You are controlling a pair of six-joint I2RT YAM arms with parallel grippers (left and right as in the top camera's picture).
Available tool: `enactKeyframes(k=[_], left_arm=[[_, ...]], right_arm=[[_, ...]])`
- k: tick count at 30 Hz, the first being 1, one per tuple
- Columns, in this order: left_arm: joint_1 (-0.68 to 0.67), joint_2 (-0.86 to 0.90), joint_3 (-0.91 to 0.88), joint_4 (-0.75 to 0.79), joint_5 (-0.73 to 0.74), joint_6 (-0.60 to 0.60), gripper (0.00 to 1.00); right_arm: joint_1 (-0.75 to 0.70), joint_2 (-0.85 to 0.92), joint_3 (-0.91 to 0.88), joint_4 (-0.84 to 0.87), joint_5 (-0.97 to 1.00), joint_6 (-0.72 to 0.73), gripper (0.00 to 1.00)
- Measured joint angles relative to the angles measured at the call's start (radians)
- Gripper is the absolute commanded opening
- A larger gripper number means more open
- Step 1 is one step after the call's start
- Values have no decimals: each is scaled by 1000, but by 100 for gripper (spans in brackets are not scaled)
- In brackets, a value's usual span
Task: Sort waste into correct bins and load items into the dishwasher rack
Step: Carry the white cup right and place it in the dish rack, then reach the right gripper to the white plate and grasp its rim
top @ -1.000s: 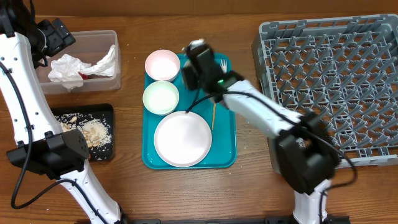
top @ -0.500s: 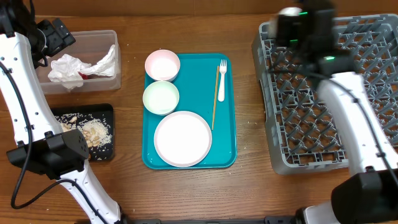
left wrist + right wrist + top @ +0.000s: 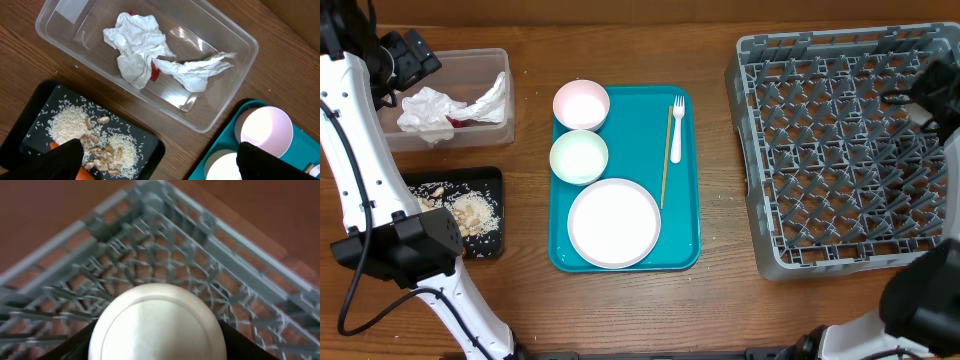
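The right pincer (image 3: 159,347) grasps the small white cup (image 3: 157,320), base toward the camera, above a corner of the dishwasher rack (image 3: 120,245). The left pincer (image 3: 160,162) hangs released over the clear tub (image 3: 200,30) holding napkins (image 3: 135,50) and the black tray (image 3: 35,115) of food scraps (image 3: 100,147), both on the wooden surface (image 3: 280,30).

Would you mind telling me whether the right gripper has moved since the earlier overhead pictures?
Yes. The right gripper has moved right, from above the teal tray to the right edge of the dishwasher rack.
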Motion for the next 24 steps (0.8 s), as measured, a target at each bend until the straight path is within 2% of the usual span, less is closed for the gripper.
enactKeyframes(k=[4, 5, 6, 11, 18, 21, 24], left_arm=[[0, 0, 0, 0, 0, 0, 100], [0, 0, 0, 0, 0, 0, 100], [0, 0, 0, 0, 0, 0, 100], [0, 0, 0, 0, 0, 0, 100], [0, 0, 0, 0, 0, 0, 100], [0, 0, 0, 0, 0, 0, 100], [0, 0, 0, 0, 0, 0, 100]], right_arm=[[-13, 62, 0, -29, 0, -2, 79], [-13, 68, 0, -30, -1, -2, 81], [-13, 70, 0, -30, -1, -2, 90], [-6, 69, 0, -49, -5, -2, 98], [33, 53, 0, -58, -111, 3, 100], [79, -23, -1, -56, -285, 9, 100], [169, -138, -1, -10, -634, 14, 100]])
